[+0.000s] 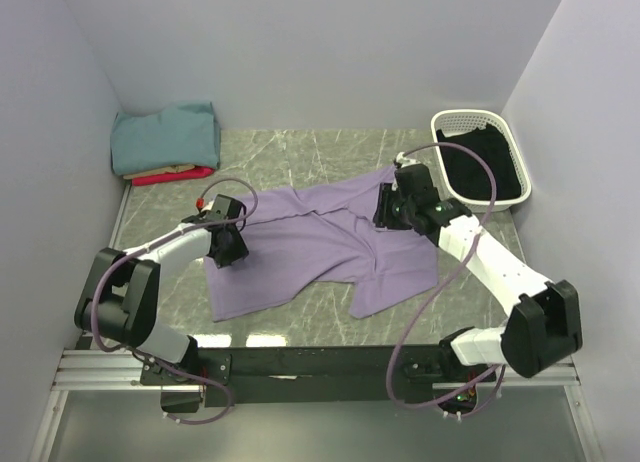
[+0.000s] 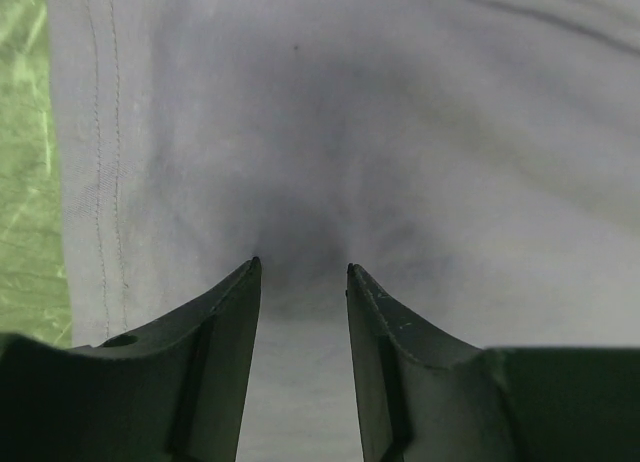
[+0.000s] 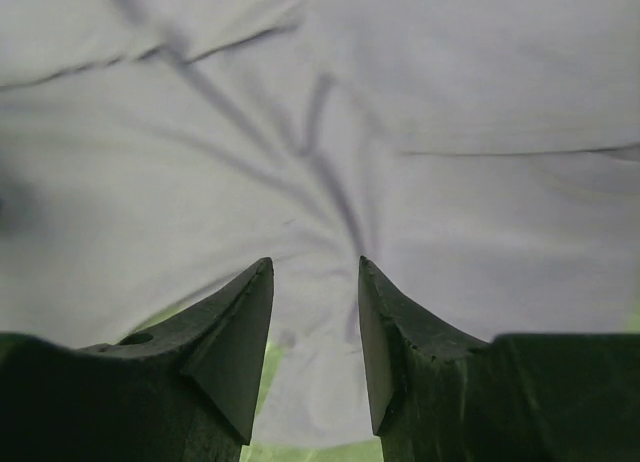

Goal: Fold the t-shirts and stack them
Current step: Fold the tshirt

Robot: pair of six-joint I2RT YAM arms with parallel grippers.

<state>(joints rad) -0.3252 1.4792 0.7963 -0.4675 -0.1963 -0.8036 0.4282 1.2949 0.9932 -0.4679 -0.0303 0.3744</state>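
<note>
Where the two side walls meet the back wall on the far left, three folded shirts sit stacked on the grey-green marbled worktop [image 1: 300, 152]: a soft teal cotton t-shirt [image 1: 165, 134] on top, a thin tan one [image 1: 172, 168] under it, and a red one [image 1: 178, 177] at the bottom. They lie well apart from everything else.

Nearer the arms, the black two-finger left end effector [image 1: 228, 250] points down onto the left part of the large lavender-purple cloth t-shirt [image 1: 310, 247]. From its wrist camera, the left end effector [image 2: 302, 270] has its fingers spread with a clear gap, nothing pinched between them, and lavender cloth fills the view beneath. A double-stitched hem [image 2: 105, 162] runs just to the left, with a strip of worktop beyond it.

The lavender shirt lies spread in the middle of the worktop, rumpled, with one flap hanging toward the near edge.

Well above its far right part hovers the black right end effector [image 1: 387, 214]. Its own camera shows the right end effector [image 3: 315, 267] with fingers likewise parted over the cloth, creases running toward the gap, and a sliver of worktop showing below the shirt's edge.

Farthest right, a white slotted plastic basket [image 1: 470, 115] stands beside the wall, with dark cloth [image 1: 485, 167] inside it.
</note>
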